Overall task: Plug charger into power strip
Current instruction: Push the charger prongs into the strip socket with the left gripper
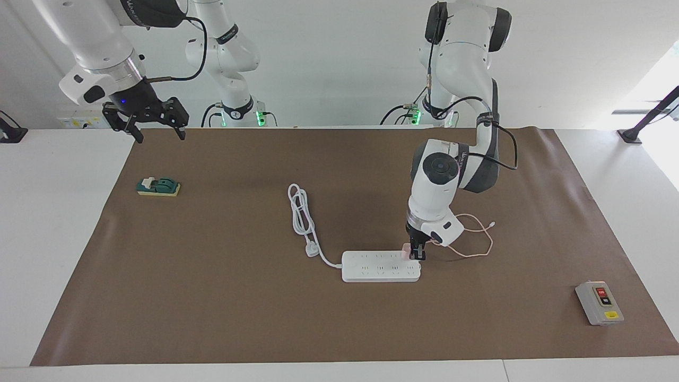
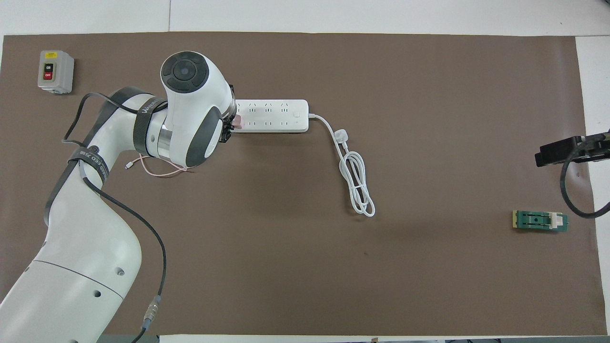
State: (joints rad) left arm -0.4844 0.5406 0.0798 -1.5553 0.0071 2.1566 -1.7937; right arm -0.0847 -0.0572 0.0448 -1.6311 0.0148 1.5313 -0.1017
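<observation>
The white power strip (image 1: 380, 266) (image 2: 274, 116) lies flat on the brown mat, its thick white cord (image 1: 302, 217) (image 2: 355, 178) coiled beside it. My left gripper (image 1: 418, 253) points straight down at the strip's end toward the left arm, shut on the small pale-pink charger (image 1: 406, 250) (image 2: 237, 122). The charger rests on the strip's row of sockets nearer the robots. Its thin pink cable (image 1: 475, 239) (image 2: 155, 167) trails on the mat. In the overhead view the left wrist hides the gripper. My right gripper (image 1: 155, 132) waits open, high over the mat's edge.
A grey box with red and black buttons (image 1: 599, 303) (image 2: 55, 71) stands near the mat's corner at the left arm's end. A small green and white block (image 1: 158, 187) (image 2: 540, 221) lies at the right arm's end, below the right gripper.
</observation>
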